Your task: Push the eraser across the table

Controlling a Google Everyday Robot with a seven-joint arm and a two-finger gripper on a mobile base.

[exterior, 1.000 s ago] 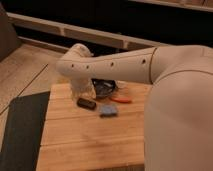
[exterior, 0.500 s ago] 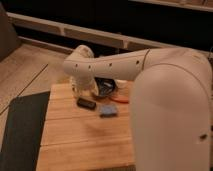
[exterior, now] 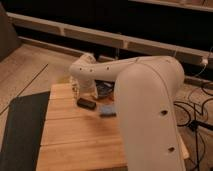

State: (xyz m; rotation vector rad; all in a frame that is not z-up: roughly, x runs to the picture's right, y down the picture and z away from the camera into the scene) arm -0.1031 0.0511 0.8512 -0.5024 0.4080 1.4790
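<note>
A small dark rectangular eraser [exterior: 86, 103] lies on the light wooden table [exterior: 75, 140], toward its far left part. My white arm [exterior: 145, 95] reaches in from the right and bends down at its elbow [exterior: 82, 67]. The gripper [exterior: 90, 91] comes down just behind the eraser, mostly hidden by the wrist. I cannot see whether it touches the eraser.
A small blue flat block [exterior: 106, 111] lies right of the eraser. A dark object [exterior: 105, 90] sits behind the arm. A dark grey mat [exterior: 20, 130] covers the floor left of the table. Cables [exterior: 197, 107] run on the floor at the right.
The arm's bulk has shifted to cover more of the table's right side, hiding the orange item seen earlier. The eraser and blue block stay where they were.
</note>
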